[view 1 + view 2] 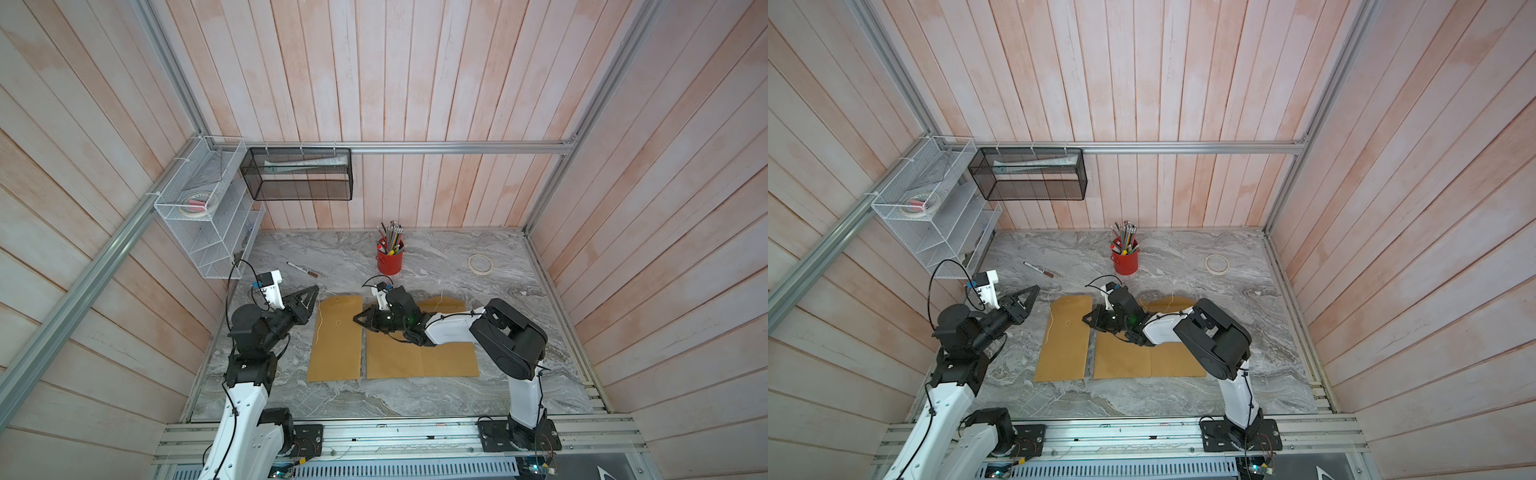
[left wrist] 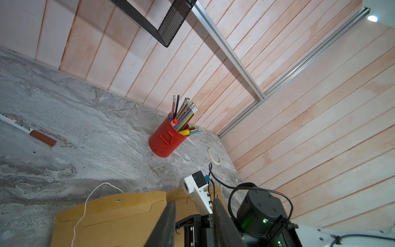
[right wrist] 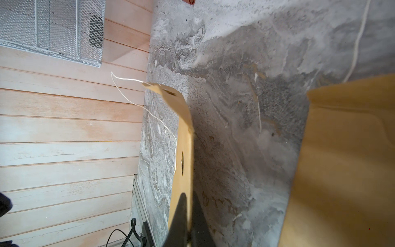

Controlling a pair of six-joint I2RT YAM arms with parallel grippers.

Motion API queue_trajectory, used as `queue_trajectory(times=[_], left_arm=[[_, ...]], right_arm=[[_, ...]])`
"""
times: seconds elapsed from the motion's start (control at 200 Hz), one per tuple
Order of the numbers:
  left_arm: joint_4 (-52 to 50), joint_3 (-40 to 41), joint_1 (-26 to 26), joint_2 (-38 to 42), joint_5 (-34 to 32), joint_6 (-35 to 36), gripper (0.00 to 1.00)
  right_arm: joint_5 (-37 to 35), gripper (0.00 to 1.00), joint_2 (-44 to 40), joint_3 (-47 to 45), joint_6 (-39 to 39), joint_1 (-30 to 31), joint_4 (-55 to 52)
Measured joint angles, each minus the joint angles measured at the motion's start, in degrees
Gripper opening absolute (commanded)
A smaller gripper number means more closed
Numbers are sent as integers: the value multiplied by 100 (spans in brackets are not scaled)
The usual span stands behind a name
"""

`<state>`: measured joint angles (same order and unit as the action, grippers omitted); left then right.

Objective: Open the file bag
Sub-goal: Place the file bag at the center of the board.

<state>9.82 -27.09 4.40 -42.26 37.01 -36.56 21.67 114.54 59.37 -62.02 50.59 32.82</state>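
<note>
Aluminium rail (image 1: 415, 434) edges marbled tabletop (image 1: 457, 257) bearing file bag (image 1: 336, 340), between plank walls (image 1: 415, 83).

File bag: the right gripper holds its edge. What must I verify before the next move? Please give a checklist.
1. The right gripper is shut on the bag edge: ok.
2. The string hangs loose, not wound: ok.
3. The flap is unfolded: ok.
4. The bag mouth is open: cannot tell.
5. The left gripper is open, empty and beside the bag: ok.
6. The cup stands away from both arms: ok.
</note>
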Motion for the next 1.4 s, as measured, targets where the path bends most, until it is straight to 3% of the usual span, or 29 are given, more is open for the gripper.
queue_trajectory(times=[0.285,0.545,1.401], left_arm=[[0,0,9,0,0,17,32],[0,0,9,2,0,17,32],[22,98,9,22,2,7,32]], right_arm=[[-28,18,0,-4,-20,0,0],[-70,32,0,-28,-59,0,-31],[-111,44,350,461,175,-39,-813]])
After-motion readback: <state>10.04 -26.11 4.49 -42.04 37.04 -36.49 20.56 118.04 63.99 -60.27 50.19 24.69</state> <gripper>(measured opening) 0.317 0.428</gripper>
